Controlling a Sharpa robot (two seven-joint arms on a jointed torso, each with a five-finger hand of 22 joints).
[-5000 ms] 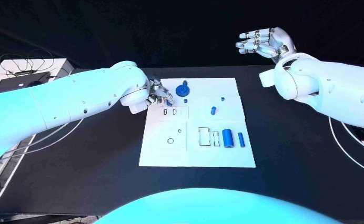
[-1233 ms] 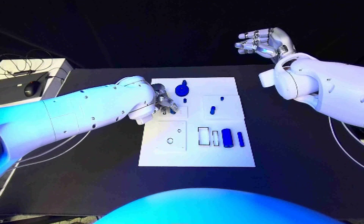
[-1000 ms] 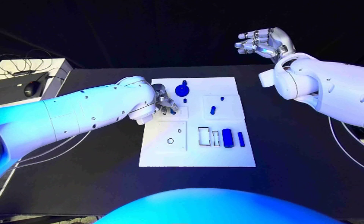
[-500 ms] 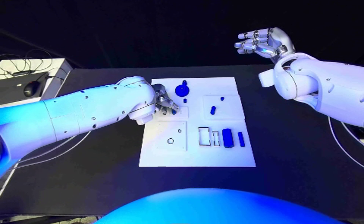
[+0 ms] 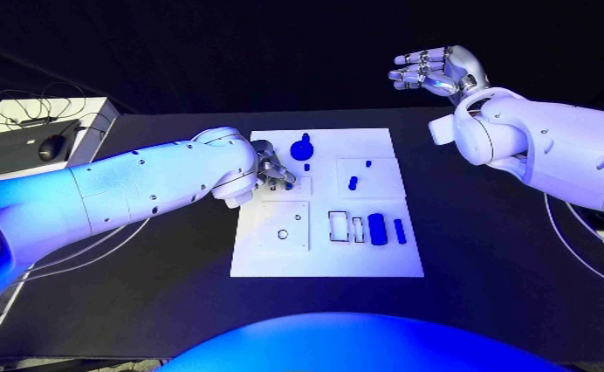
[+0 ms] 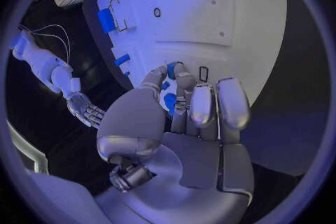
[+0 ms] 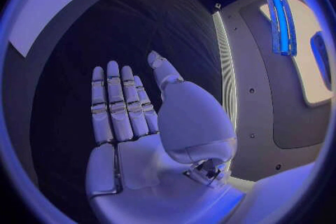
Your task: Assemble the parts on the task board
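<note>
1. Desk (image 5: 151, 302): black, seen from my head camera. The white task board (image 5: 327, 258) lies flat at its middle.

2. Left robot hand (image 5: 275, 171): I have it low over the board's left edge, in the upper half. In my left wrist view (image 6: 189, 106) its fingers are curled together over the board, fingertips above the surface. A small blue part (image 6: 170, 70) shows between the fingertips; I read this as a pinch, though much of the piece is hidden by the fingers.

3. Right robot hand (image 5: 435, 71): raised off the desk, beyond the board's far right corner and well apart from it. My right wrist view (image 7: 129, 117) shows the palm flat, fingers straight and side by side, thumb held out, nothing in it.

4. Round blue part (image 5: 302, 150): stands near the board's far edge, just beside the left robot hand's fingers.

5. Small blue peg (image 5: 353, 183): lies in the upper right panel of the board, apart from both hands.

6. Large blue cylinder (image 5: 376, 229): lies in the lower right area of the board.

7. Slim blue pin (image 5: 401, 231): lies just right of the large cylinder, parallel to it.

8. Rectangular outlined slot (image 5: 339, 226): left of the large cylinder.
</note>
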